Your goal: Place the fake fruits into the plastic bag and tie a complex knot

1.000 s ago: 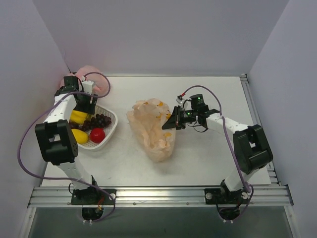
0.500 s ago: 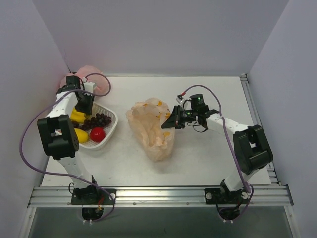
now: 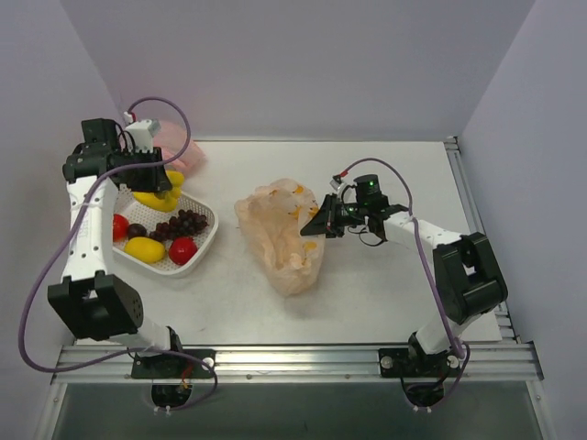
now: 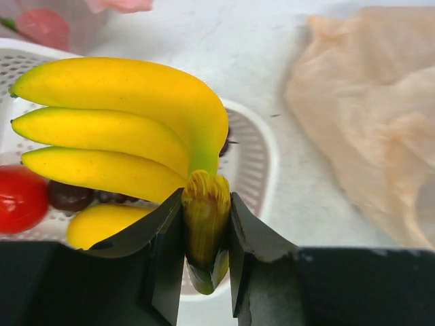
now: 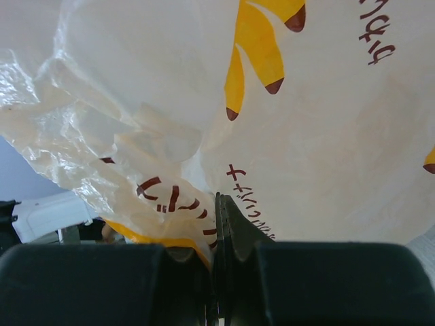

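My left gripper is shut on the stem of a yellow banana bunch and holds it in the air over the white mesh basket. The bunch also shows in the top view. In the basket lie a dark purple grape bunch, red round fruits and a yellow piece. The pale-orange plastic bag printed with bananas lies mid-table. My right gripper is shut on the bag's right edge; its jaws are pressed together on the film.
A pink tied bag sits at the back left behind the basket. Grey walls close in the table on left, back and right. A metal rail runs along the near edge.
My left arm has risen out of the basket with the banana bunch and swung back-left. The right gripper has stayed on the bag.
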